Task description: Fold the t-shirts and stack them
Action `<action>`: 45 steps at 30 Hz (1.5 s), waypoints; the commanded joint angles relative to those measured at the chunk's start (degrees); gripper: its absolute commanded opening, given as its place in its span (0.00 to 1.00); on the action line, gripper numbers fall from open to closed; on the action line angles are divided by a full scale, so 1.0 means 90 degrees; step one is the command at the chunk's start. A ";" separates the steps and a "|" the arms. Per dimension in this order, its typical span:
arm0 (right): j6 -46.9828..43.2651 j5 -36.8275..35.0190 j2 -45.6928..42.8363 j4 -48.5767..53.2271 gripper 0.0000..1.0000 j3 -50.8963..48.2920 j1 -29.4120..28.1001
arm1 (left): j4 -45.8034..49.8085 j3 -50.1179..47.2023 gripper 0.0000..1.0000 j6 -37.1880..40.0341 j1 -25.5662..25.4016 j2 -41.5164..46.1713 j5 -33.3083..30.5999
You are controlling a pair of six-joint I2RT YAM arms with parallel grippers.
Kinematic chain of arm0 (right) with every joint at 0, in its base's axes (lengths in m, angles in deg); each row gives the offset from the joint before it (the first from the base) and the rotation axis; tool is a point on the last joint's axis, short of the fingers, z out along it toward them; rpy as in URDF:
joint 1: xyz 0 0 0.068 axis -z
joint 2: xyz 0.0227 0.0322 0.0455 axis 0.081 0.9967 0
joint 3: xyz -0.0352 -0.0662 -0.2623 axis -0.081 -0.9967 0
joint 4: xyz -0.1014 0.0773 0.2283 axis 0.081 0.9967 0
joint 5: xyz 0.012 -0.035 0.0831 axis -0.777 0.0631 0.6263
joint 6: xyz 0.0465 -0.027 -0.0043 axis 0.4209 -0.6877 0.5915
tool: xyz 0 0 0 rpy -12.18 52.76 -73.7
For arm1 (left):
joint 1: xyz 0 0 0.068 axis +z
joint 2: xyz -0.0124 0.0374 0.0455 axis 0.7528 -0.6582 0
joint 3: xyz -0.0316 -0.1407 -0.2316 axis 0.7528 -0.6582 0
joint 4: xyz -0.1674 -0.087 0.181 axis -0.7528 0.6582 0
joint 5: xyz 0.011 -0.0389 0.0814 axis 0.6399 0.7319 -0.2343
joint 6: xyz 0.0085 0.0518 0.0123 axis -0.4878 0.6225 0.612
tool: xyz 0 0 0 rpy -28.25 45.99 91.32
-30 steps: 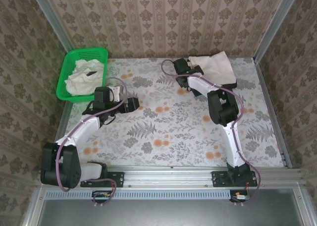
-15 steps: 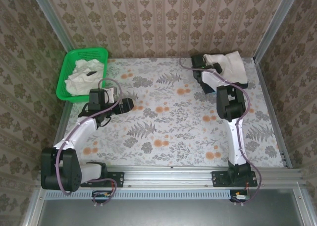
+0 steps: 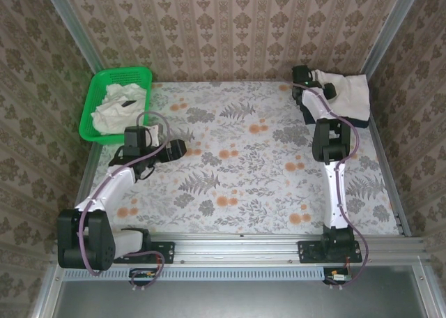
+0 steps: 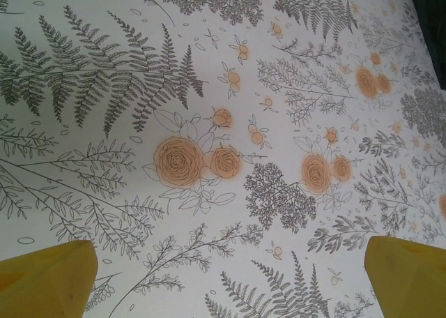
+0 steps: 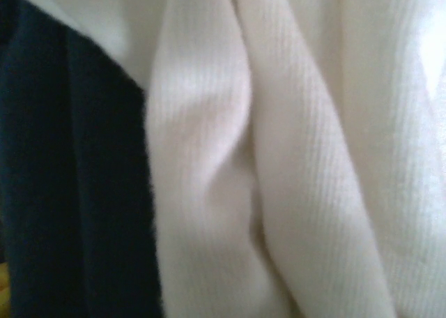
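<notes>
Folded off-white cotton t-shirt (image 3: pixel 352 95) at the far right corner of the floral tablecloth (image 3: pixel 237 171).
Right gripper (image 3: pixel 329 91) sits against it, jaws wide; left gripper (image 3: pixel 182 148) hovers over bare cloth, jaws spread wide; crumpled off-white t-shirts (image 3: pixel 115 107) lie in green plastic mesh basket (image 3: pixel 118 72).

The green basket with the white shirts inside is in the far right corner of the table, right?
Not quite. The green basket with the white shirts inside is in the far left corner of the table, as the top external view shows. The far right corner has another white shirt instead.
</notes>
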 commanded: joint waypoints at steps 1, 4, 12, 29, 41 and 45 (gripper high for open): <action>0.0114 0.0111 -0.0158 0.0310 1.00 0.0025 0.0118 | 0.0158 -0.0048 1.00 0.0179 0.0067 0.0192 -0.0119; 0.0416 0.0441 -0.0212 0.0749 1.00 0.0452 0.0079 | 0.0163 0.0005 1.00 0.0160 0.0088 0.0182 -0.0165; 0.0653 0.0725 -0.1217 0.1140 1.00 0.0506 -0.0303 | 0.0775 0.0321 1.00 0.0251 0.0174 0.0509 -0.0751; 0.2047 0.2948 -0.8515 -0.5278 1.00 -1.0781 -0.0939 | -0.2222 -0.2644 1.00 0.2641 0.0269 0.2687 -0.3596; 0.1348 0.2497 -0.7371 -0.8185 1.00 -1.1763 -0.0550 | -0.5329 -0.2686 1.00 0.2600 0.0742 0.0168 -0.2932; 0.1445 0.2979 -0.6974 -0.8605 1.00 -1.1766 -0.0266 | -0.5513 -0.2253 1.00 0.2348 0.0857 -0.0508 -0.3323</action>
